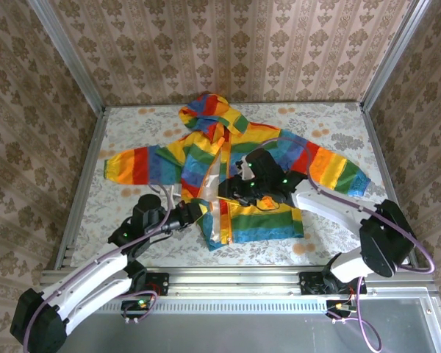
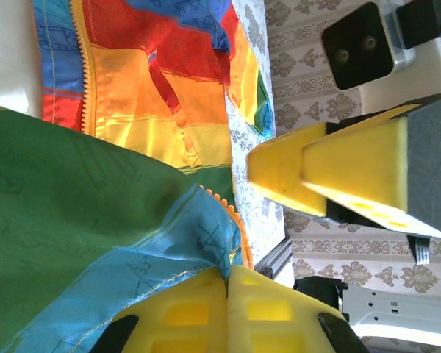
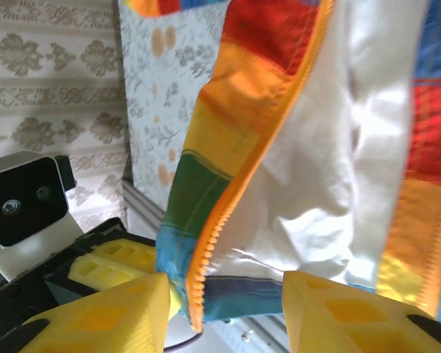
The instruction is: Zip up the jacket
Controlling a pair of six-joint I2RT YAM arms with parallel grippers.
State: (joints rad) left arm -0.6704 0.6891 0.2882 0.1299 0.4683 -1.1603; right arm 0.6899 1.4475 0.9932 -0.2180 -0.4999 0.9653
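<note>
The table (image 1: 117, 132), covered in a pale floral cloth, takes up most of the top view. The jacket (image 1: 261, 219) lies flat at its centre, hood toward the far wall and its 2 striped sleeves spread out to either side. The front is open, with the cream lining (image 3: 331, 169) showing between the 2 panels.

The left gripper (image 1: 197, 213) sits at the jacket's lower left corner, near the front edge of the table. In the left wrist view its 2 yellow fingers (image 2: 184, 316) are pressed together, pinching the blue hem stripe just beside the end of the zipper.

The right gripper (image 1: 231, 190) is over the middle of the jacket, just above the left one. In the right wrist view its 2 yellow fingers (image 3: 125, 312) stand apart. The bottom end of the orange zipper (image 3: 235, 198) hangs in the gap between them, and neither finger clearly touches it.
</note>
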